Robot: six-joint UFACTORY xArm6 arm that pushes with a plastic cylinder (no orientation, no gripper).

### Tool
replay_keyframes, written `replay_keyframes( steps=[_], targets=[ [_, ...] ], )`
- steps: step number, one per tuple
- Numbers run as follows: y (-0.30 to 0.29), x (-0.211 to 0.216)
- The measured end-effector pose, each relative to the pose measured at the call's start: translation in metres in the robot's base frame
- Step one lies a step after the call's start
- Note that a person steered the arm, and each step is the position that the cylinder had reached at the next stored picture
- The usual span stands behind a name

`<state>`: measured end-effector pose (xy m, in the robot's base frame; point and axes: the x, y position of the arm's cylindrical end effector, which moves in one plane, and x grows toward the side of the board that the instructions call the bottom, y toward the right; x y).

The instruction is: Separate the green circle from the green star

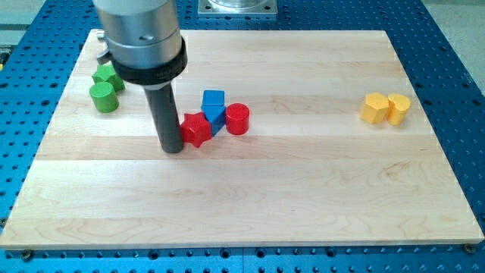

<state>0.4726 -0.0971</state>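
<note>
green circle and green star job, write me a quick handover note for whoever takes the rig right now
My tip: down on the board at mid-left, right against the left side of the red star-like block, away from the green pair.
Green circle and green star: near the board's top-left corner, touching, star just above the circle.
Done: nothing visible; the two are not separated.
Left: bring the tip up to the green pair and push one block away from the other.
Also there: blue blocks, red cylinder, two yellow blocks at right.
</note>
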Motion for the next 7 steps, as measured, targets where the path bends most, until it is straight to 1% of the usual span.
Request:
replay_keyframes(
  steps=[1, 2, 3, 4, 5, 6, 7],
  targets=[
    [0.040, -0.003],
    [-0.023, 0.009],
    [-0.184, -0.001],
    [-0.185, -0.030],
    [-0.121, -0.080],
    [-0.073, -0.133],
    [0.005, -0.137]
  ],
)
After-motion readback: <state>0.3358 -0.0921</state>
